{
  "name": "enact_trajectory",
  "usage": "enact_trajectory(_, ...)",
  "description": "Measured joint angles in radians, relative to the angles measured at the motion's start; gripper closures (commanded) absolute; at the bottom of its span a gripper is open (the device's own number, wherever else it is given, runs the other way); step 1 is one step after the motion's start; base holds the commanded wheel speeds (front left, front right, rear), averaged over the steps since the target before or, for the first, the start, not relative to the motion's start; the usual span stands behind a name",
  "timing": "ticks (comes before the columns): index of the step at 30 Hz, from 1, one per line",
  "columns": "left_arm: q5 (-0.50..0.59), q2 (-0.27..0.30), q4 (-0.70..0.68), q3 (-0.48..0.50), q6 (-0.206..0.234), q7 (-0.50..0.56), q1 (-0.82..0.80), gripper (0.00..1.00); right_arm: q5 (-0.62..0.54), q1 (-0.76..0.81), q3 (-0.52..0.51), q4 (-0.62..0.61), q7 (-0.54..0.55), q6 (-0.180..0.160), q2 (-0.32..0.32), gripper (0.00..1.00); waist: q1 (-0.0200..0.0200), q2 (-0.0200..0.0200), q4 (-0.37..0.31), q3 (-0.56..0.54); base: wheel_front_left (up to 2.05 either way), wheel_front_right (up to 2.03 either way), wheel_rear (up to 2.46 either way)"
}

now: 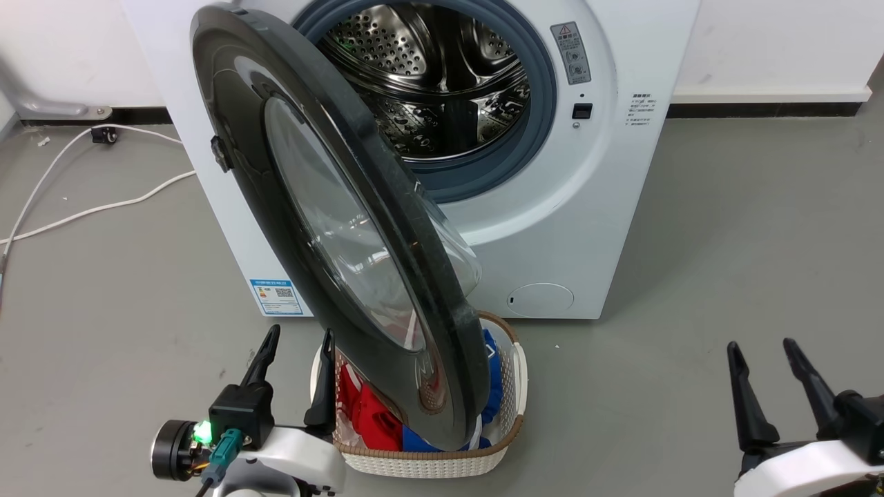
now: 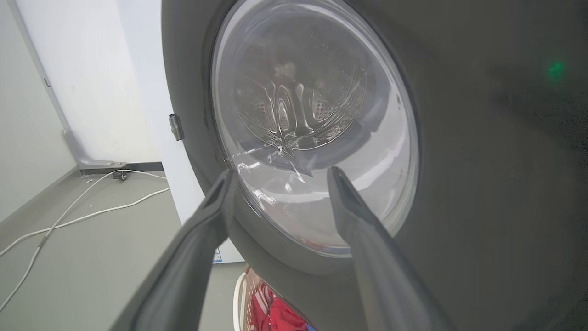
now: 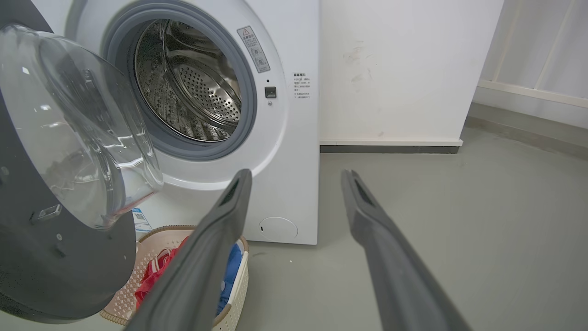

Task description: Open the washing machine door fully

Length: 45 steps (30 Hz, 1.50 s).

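Head view: the washing machine door [image 1: 331, 228], a big round glossy black disc with a bulging clear glass bowl at its centre, stands swung well out from the white washing machine [image 1: 552, 228]. It is hinged at the robot's left and its thick, speckled dark rim is turned almost edge-on to the camera. Behind it the opening is uncovered, showing a smooth grey-blue rubber ring [image 1: 545, 103] around the shiny perforated steel drum [image 1: 428, 76]. No laundry can be made out in the drum. A small round white flap [image 1: 540, 300] sits low on the front panel. On the grey floor just in front of the machine is a white lattice-plastic laundry basket [image 1: 428, 469] with a brown woven-look rim. It holds crumpled red clothing [image 1: 369, 414] and blue clothing [image 1: 490, 373]. The door's lower edge hangs over the basket and hides most of its contents. The left gripper [image 1: 300, 333] is just beside the basket and the door's outer face, its two long, dark, tapered fingers spread wide with nothing clamped between them. Whether the nearer finger touches the door cannot be told. The left wrist view looks through the glass bowl, where the drum's ribs appear warped. The right gripper [image 1: 761, 344] is well apart over bare floor, its fingers equally wide and clasping nothing. A white cable [image 1: 103, 207] curls across the floor at the left.
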Motion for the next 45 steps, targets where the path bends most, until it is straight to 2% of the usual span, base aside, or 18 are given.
enact_trajectory(11,0.002,0.002,0.009,0.004,0.0,0.0,0.004,0.0,0.017,-0.004,0.013,0.035,-0.001,0.0,0.016,0.0,0.0,0.0,-0.004,0.001,0.0,0.0,0.0)
enact_trajectory(13,-0.003,0.001,0.007,0.005,-0.002,0.0,0.003,0.58,0.017,-0.005,0.009,0.035,-0.001,0.0,0.016,0.0,0.0,0.0,-0.004,0.001,0.0,0.0,0.0)
enact_trajectory(14,-0.003,0.001,0.007,0.006,-0.002,0.0,0.003,0.68,0.017,-0.006,0.009,0.036,-0.001,0.0,0.016,0.0,0.0,0.0,-0.004,0.001,0.0,0.0,0.0)
enact_trajectory(15,-0.003,0.001,0.007,0.005,-0.002,0.0,0.003,1.0,0.017,-0.007,0.008,0.036,-0.001,0.0,0.016,0.0,0.0,0.0,-0.004,0.001,0.0,0.0,0.0)
enact_trajectory(20,-0.004,0.0,0.008,0.005,-0.006,0.0,0.001,1.0,0.004,-0.009,0.005,0.036,0.004,0.0,0.016,0.0,0.0,0.0,-0.005,0.003,0.0,0.0,0.0)
enact_trajectory(26,-0.01,-0.003,-0.022,0.017,0.01,0.0,-0.024,1.0,-0.002,-0.015,0.004,0.035,0.01,0.0,0.024,0.0,0.0,0.0,-0.005,0.005,0.0,0.0,0.0)
enact_trajectory(38,-0.015,-0.011,-0.377,0.0,0.039,0.0,-0.144,1.0,-0.019,-0.014,-0.005,0.01,0.023,0.0,0.042,0.0,0.0,0.0,-0.004,0.007,0.0,0.0,0.0)
enact_trajectory(45,-0.042,-0.015,-0.541,-0.127,0.052,0.032,-0.181,1.0,-0.036,-0.007,-0.006,-0.007,0.029,0.0,0.051,0.0,0.0,0.0,-0.008,0.005,0.0,0.0,0.0)
